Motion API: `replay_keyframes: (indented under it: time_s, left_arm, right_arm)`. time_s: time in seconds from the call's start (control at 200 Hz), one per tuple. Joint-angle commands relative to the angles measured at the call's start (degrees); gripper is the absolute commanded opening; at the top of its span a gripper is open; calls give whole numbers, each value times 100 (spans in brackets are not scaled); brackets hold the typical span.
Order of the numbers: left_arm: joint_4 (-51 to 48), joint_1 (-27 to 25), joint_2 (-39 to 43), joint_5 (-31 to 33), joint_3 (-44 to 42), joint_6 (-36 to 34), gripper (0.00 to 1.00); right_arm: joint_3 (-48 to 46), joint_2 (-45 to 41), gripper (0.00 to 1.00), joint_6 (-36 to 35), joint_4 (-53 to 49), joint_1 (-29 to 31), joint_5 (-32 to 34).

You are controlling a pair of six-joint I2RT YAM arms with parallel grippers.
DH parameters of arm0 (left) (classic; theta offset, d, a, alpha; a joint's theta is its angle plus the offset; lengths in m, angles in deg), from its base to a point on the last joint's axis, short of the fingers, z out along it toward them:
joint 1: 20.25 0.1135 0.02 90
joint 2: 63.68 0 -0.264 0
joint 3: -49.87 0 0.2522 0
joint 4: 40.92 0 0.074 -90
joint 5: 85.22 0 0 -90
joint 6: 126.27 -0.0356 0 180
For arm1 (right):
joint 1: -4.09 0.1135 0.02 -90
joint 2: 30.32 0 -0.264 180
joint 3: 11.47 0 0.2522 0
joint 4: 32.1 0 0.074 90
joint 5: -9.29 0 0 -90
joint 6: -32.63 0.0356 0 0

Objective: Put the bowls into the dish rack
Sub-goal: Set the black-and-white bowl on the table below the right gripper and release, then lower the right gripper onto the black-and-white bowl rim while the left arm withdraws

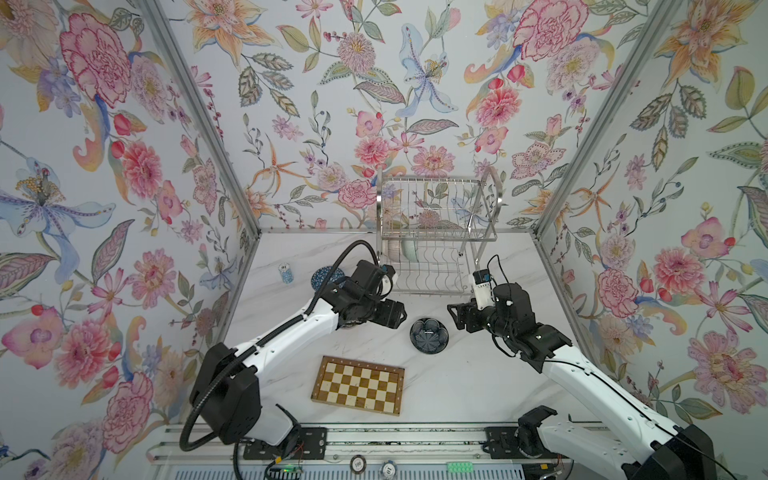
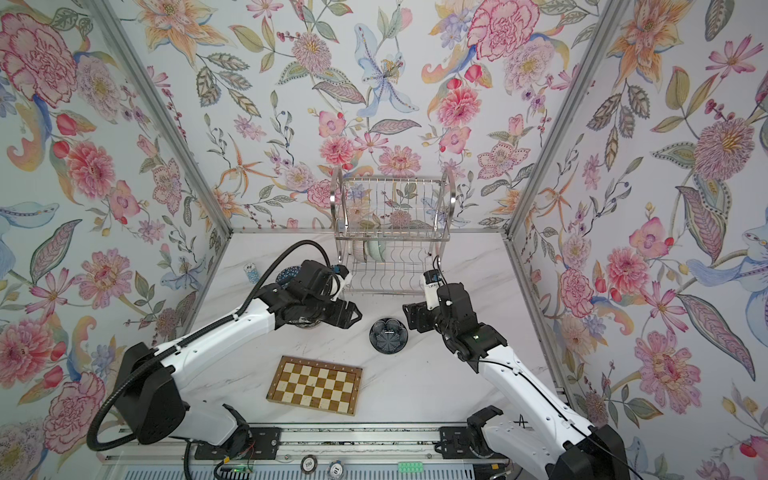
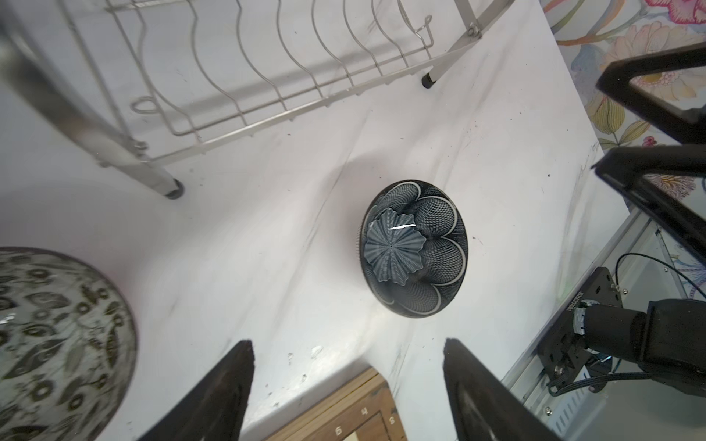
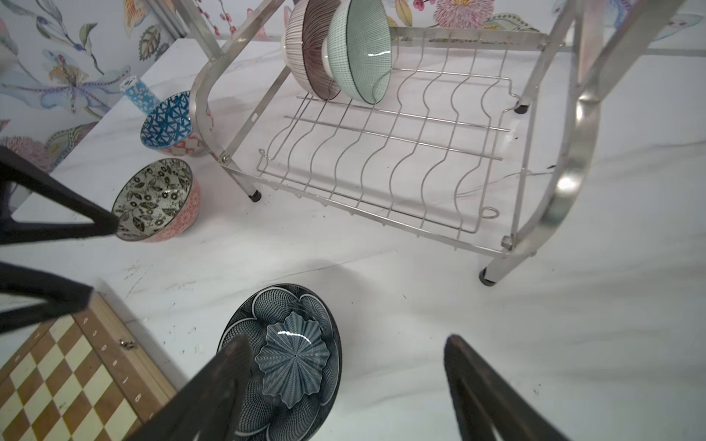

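left gripper [image 3: 347, 343] and right gripper [image 4: 348, 343] both spread, empty; right may clip navy bowl [image 4: 282, 359] rim descending, skidding it.

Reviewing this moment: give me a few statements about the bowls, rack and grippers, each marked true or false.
1. Two bowls stand on edge in the dish rack's lower tier: the pink-lined bowl and the pale green bowl. True.
2. The right gripper holds the dark navy bowl. False: it sits on the table, and the fingers are apart.
3. The blue lattice bowl is in the rack. False: it sits on the table beside it.
4. The floral bowl sits upright on the table. True.
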State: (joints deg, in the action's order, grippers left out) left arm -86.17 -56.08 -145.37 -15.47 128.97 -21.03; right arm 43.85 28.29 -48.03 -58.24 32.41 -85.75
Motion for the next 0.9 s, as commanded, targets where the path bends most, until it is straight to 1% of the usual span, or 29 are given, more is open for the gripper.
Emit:
replay_keyframes:
  time_s: [0.0, 0.02, 0.035, 0.08, 0.165, 0.26, 0.32, 0.375, 0.51, 0.615, 0.726, 0.811, 0.896]
  left_arm:
    - [-444, 470, 408, -341, -337, -645, 90]
    - [-452, 554, 491, -338, -373, -716, 93]
    - [-450, 600, 539, -335, -397, -764, 94]
    - [-401, 775, 671, -334, -483, -897, 99]
    - [-246, 1094, 802, -399, -577, -1002, 99]
    - [-70, 1441, 804, -416, -540, -925, 99]
    - [91, 1593, 787, -333, -490, -775, 99]
    - [241, 1707, 756, -127, -425, -575, 99]
    - [404, 1954, 670, 178, -92, 54, 99]
    - [630, 2069, 853, 582, 56, 407, 99]
    - [1025, 2252, 1176, 704, 3, 574, 99]
    - [1374, 2389, 1375, 504, -177, 510, 99]
    - [1848, 2463, 1518, 115, -530, 362, 99]
  right_arm:
    - [156, 185, 81, -572, -55, 266, -348]
    - [161, 235, 81, -644, -64, 277, -362]
    - [173, 272, 81, -693, -63, 440, -377]
    - [216, 399, 81, -841, -93, 589, -418]
    - [379, 674, 80, -1145, -244, 862, -424]
    - [623, 1019, 79, -1522, -561, 1188, -238]
    - [772, 1230, 78, -1726, -773, 1347, -84]
    - [897, 1396, 77, -1880, -968, 1432, -30]
    - [1168, 1721, 75, -2045, -1314, 1556, 197]
    - [1388, 1952, 74, -2059, -1631, 1612, 271]
    - [1597, 2174, 74, -2092, -1958, 1706, 403]
    - [1712, 2297, 74, -2118, -2132, 1779, 465]
    - [1763, 2369, 73, -2120, -2189, 1842, 456]
